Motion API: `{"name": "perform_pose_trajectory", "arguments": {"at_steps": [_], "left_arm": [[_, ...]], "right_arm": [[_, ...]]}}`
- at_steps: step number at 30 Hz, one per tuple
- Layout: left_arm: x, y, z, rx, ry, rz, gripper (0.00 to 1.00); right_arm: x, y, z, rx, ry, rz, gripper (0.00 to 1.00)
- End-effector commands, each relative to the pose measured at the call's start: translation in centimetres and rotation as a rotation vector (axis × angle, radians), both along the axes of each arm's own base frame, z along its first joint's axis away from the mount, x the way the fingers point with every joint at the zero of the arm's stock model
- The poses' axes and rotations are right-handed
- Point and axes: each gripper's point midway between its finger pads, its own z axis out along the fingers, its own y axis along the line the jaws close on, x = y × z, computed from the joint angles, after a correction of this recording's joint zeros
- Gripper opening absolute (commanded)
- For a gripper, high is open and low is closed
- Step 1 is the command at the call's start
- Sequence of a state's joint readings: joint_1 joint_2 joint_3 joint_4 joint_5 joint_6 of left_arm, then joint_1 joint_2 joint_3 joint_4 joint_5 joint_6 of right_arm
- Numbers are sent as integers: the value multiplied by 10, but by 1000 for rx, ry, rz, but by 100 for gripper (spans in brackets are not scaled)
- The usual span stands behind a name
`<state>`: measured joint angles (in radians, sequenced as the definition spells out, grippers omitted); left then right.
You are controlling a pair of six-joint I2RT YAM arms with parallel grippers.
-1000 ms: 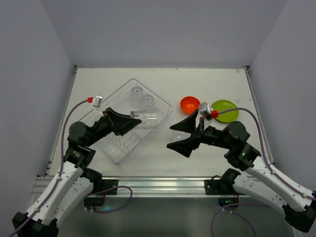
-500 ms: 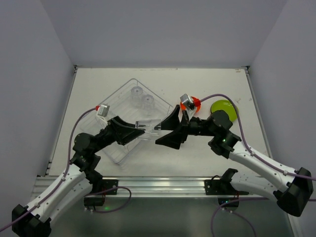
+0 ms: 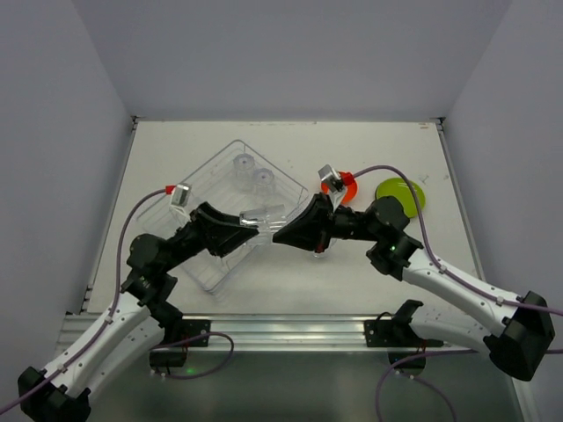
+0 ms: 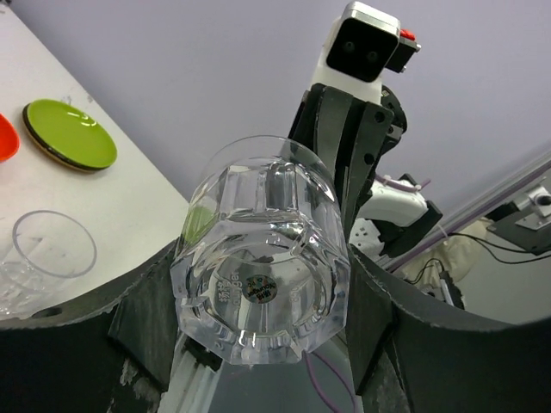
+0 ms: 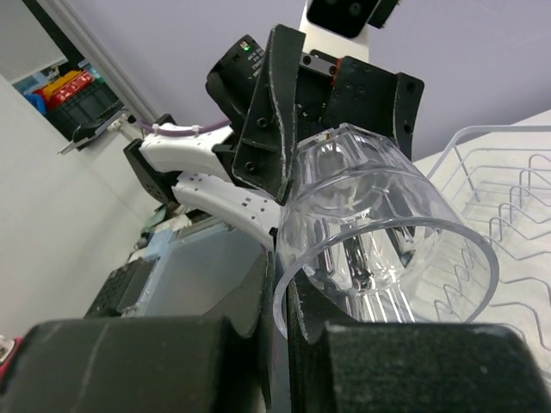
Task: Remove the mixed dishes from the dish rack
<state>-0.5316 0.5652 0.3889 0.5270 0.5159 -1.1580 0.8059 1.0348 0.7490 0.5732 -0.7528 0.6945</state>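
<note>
The left gripper (image 3: 250, 225) and right gripper (image 3: 281, 233) meet just left of centre in the top view. Both are on one held tumbler (image 3: 264, 214), which lies sideways over the right-hand part of the rack (image 3: 207, 164).

In the left wrist view, the left fingers (image 4: 146, 323) stand fairly wide apart and clasp the glass across its thick base, which faces the camera. In the right wrist view, the right fingers (image 5: 387, 361) are almost together and pinch the thin wall at the rim, low in the frame, with the rack's wire ridges at the right edge.

Two rack tumblers (image 3: 252, 170) stand side by side in the rack's upper corner. A table tumbler (image 4: 47, 249) stands upright, mouth up, at the left edge of the left wrist view; in the top view the right gripper largely hides it.

The bowl (image 3: 345, 189) sits right of centre, partly behind the right wrist camera. The plate (image 3: 400, 192) lies flat just to the bowl's right, outside the rack.
</note>
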Motion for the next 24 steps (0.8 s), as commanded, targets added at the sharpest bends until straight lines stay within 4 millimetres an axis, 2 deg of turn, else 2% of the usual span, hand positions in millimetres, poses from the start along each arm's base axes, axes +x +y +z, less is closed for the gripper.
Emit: {"name": "perform_pose_trajectory", "arguments": {"at_steps": [1,2,3,4,5,6,7,8,9,10,11,12,13,18,19,20,21,24], "left_arm": [[10,3,12,78,-7,76,46],[14,4,11,113,-21,99,96],[22,9,12,135,-14,153,100],[29,12,-6,218,53,188,100],[31,20,11,245,39,240,100],[47,38,9,325,31,376,100],[48,54,-13,453,106,435,100],[48,73,8,499,58,524,100],[58,104,9,545,87,697,100],[54,122,-4,630,130,754,100],[54,137,-5,681,123,813,100],[52,155,-7,726,139,884,100],[50,159,-9,753,137,897,100],[52,165,-41,880,122,889,100],[53,165,-45,887,118,891,100],[54,166,-49,896,115,897,100],[55,175,-53,898,137,948,100],[57,187,-57,902,162,1022,100]], "right_arm": [[-9,-13,25,88,-163,-28,0],[-8,-14,23,80,-164,-42,0],[-6,-15,22,68,-165,-62,0],[-3,-19,24,66,-189,-104,0],[2,-21,12,12,-166,-132,0],[6,-23,9,-13,-164,-168,0],[19,-31,13,-28,-203,-268,0],[25,-36,-6,-113,-160,-309,0],[31,-42,-12,-151,-146,-360,0],[39,-49,-13,-191,-155,-419,0],[51,-64,-33,-290,-104,-521,0],[59,-75,-39,-339,-87,-592,0],[74,-97,-53,-444,-42,-729,0],[99,-165,-87,-717,132,-1080,0],[102,-177,-87,-752,157,-1136,0],[99,-191,-99,-834,183,-1170,0],[105,-203,-107,-877,217,-1224,0],[109,-222,-125,-967,302,-1234,0]]}}
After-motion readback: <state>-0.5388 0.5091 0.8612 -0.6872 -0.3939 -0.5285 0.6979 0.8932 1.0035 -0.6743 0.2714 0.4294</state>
